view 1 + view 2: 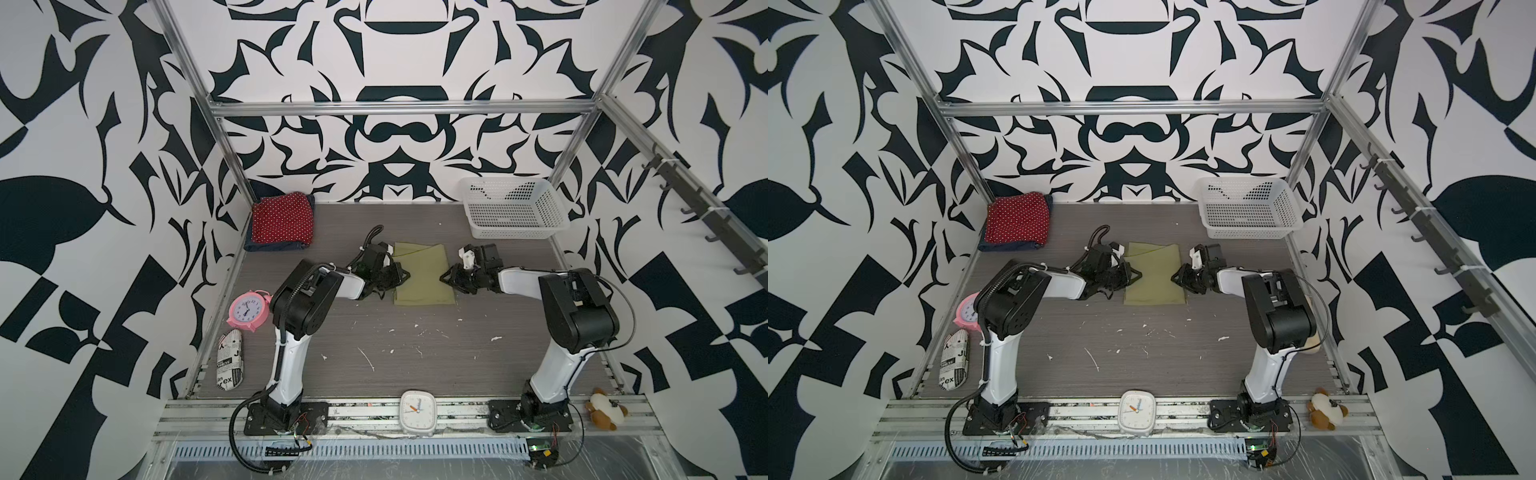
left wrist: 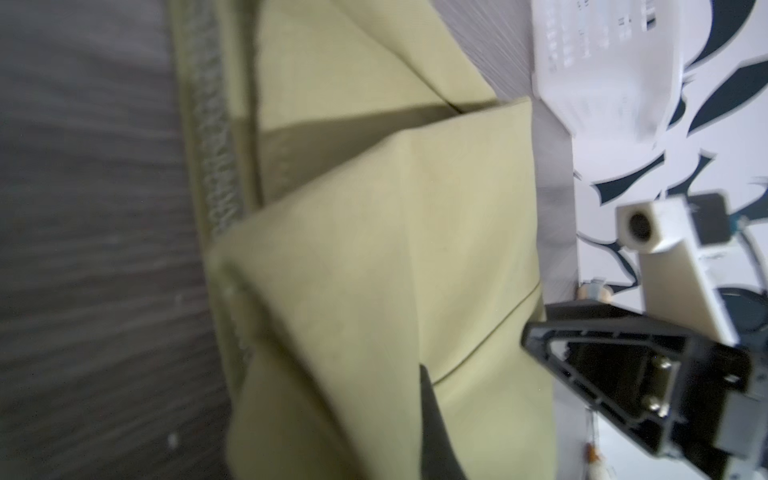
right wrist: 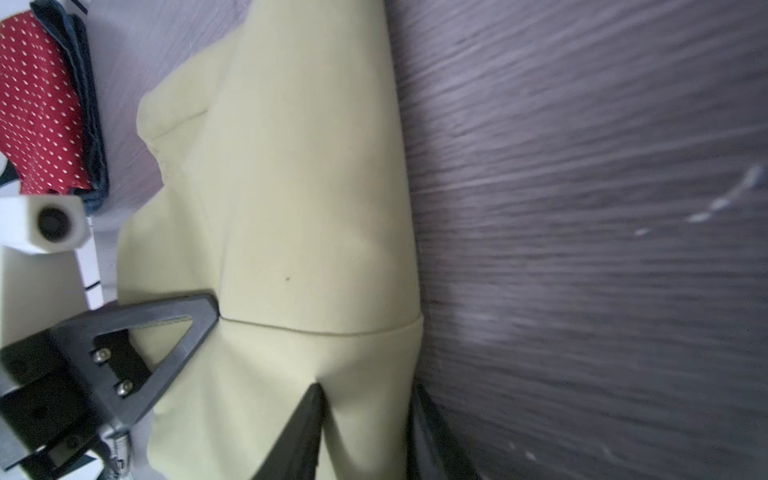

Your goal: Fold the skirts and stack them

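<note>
From my station I saw the olive-green skirt (image 1: 422,276) lying folded into a rectangle near the middle of the table (image 1: 395,357), between the two arms. The left gripper (image 1: 402,274) was at the skirt's left edge with its jaws partly open around the cloth. In the left wrist view the fabric rose in a tent toward its dark finger (image 2: 432,415). The right gripper (image 1: 444,277) was at the opposite edge, jaws narrow, with a thick fold of the same skirt pinched between its fingers (image 3: 305,432) and creases running out from the pinch. The two grippers faced each other across the cloth, near but apart. At the far left corner the red polka-dot skirt (image 1: 282,218) sat folded on top of the dark blue denim skirt (image 1: 274,248), well apart from the olive one. The white basket (image 1: 515,222) stood at the far right corner of the table
</note>
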### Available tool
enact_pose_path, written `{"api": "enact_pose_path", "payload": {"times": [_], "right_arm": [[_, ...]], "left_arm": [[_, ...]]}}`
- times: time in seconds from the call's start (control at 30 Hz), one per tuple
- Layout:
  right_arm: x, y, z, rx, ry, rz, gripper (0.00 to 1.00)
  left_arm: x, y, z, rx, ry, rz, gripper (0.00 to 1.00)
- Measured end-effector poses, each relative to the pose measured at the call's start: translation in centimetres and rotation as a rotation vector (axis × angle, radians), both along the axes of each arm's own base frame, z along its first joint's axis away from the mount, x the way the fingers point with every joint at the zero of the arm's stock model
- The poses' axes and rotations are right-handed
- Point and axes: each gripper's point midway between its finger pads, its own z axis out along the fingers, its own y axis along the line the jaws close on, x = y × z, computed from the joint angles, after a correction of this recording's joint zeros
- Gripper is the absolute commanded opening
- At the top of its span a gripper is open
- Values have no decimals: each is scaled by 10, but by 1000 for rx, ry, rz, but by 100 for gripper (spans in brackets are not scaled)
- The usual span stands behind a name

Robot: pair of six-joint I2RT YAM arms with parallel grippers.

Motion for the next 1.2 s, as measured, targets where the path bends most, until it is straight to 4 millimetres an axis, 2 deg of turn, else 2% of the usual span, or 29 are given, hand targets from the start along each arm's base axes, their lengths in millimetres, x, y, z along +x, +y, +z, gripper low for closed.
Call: {"api": "enact_pose_path", "payload": {"times": [0.07, 0.13, 0.3, 0.4, 0.47, 0.67, 0.8, 0.93, 1.1, 1.2], "right_arm": [[-6, -1, 6, -17, 5, 4, 52], [-12, 0, 22, -40, -19, 15, 59], [-24, 12, 90, -103, -206, 46, 62], [-30, 28, 121, -112, -298, 89, 62], [-32, 42, 131, -115, -331, 124, 62], [-27, 82, 130, -125, -332, 229, 63], [-14, 113, 125, -127, -328, 276, 64], [-2, 135, 119, -121, -319, 304, 64], [1, 141, 107, -122, -293, 317, 64], [2, 140, 106, -122, -292, 317, 64]], "left_arm": [[1, 2, 0, 5, 5, -1, 0], [2, 5, 1, 21, 2, -3, 0], [8, 20, 6, 166, -1, -24, 0], [20, 34, 24, 273, -54, -43, 0], [29, 43, 40, 336, -108, -58, 0], [55, 75, 84, 536, -286, -167, 0], [67, 100, 99, 673, -369, -245, 0], [81, 124, 110, 757, -420, -290, 0], [114, 160, 121, 823, -451, -300, 0], [132, 174, 127, 825, -457, -288, 0]]}}
